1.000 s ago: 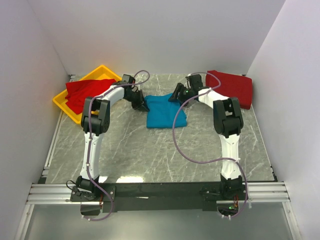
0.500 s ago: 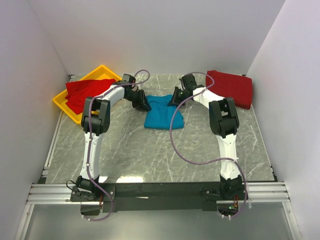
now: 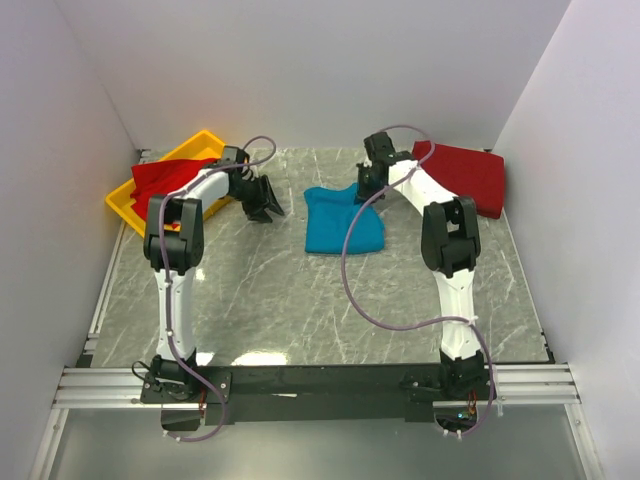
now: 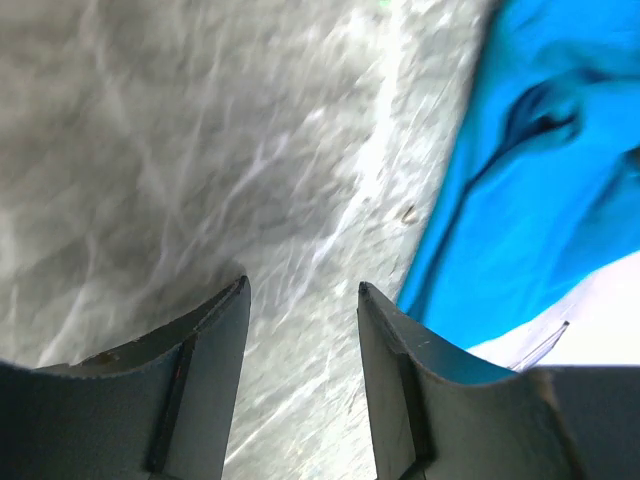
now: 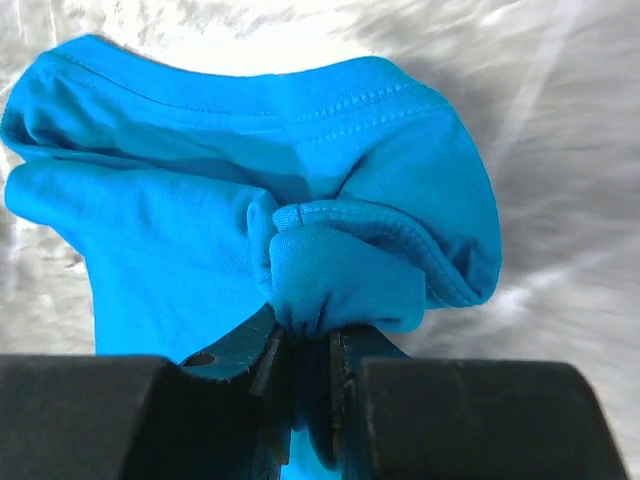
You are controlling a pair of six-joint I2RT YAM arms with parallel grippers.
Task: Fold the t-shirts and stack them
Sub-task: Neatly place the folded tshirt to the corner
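Observation:
A folded teal-blue t-shirt (image 3: 341,221) lies mid-table toward the back; it also fills the right wrist view (image 5: 200,230) and the upper right of the left wrist view (image 4: 540,170). My right gripper (image 3: 364,190) is shut on a bunched fold at the shirt's back right edge (image 5: 312,335). My left gripper (image 3: 268,207) stands open over bare marble to the shirt's left, nothing between its fingers (image 4: 300,300). A red t-shirt (image 3: 165,183) lies in the yellow tray (image 3: 122,205) at back left. Another red t-shirt (image 3: 466,176) lies folded at back right.
The marble table (image 3: 300,300) is walled by white panels on three sides. The yellow tray sits against the left wall. A purple cable loops from each arm.
My left gripper opened and drew back to the left. My right gripper shut on the shirt's edge and the shirt shifted to the right.

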